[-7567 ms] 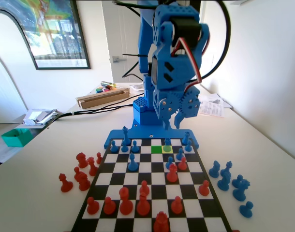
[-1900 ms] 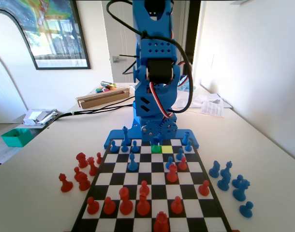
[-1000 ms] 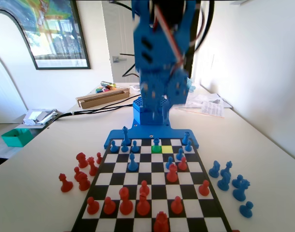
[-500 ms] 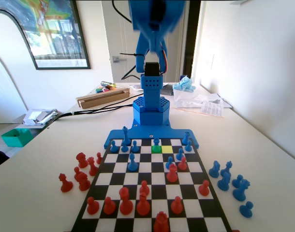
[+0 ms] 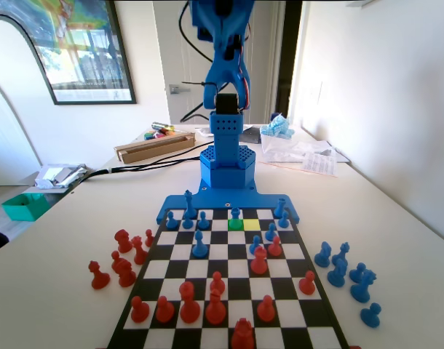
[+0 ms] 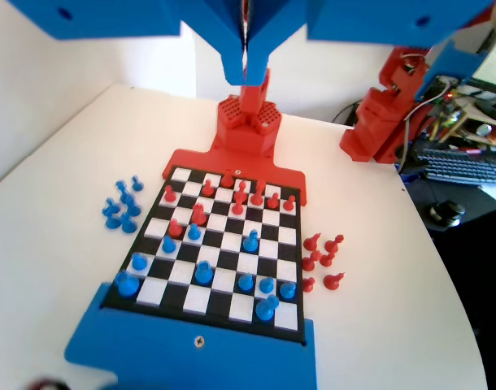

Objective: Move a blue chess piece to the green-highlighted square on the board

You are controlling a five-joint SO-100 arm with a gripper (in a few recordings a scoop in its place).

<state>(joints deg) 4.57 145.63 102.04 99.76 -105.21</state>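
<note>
1. Red captured pieces (image 5: 120, 258) stand on the table off the left edge of the board (image 5: 236, 251) in the fixed view. They are well apart from the task's square and have no part in the move.
2. Left of centre in the board's second row from the far edge, other blue pawns (image 5: 195, 220) stand on their own squares, none touching the task's pawn.
3. The blue chess piece (image 5: 236, 214) stands upright on the green-highlighted square (image 5: 236, 225), in the second row from the far edge, close to the board's centre line. Its long axis is vertical and its base appears to sit inside the square's borders.
4. The yellow-highlighted square (image 5: 252, 225) lies just beside the green one on its right and carries no piece.
5. The gripper (image 6: 246, 77) hangs high over the board in the wrist view, well apart from every piece. Its jaws are pressed together along a thin seam with nothing between them.
6. Key relation: the pawn lies far below the gripper, in the rows nearest the arm's base (image 5: 226, 163). Which blue pawn it is in the wrist view cannot be told.
7. Judgement: placement appears complete. No further grasp is called for.
8. Blue spare pieces (image 5: 349, 273) stand on the table off the board's right edge.
</note>
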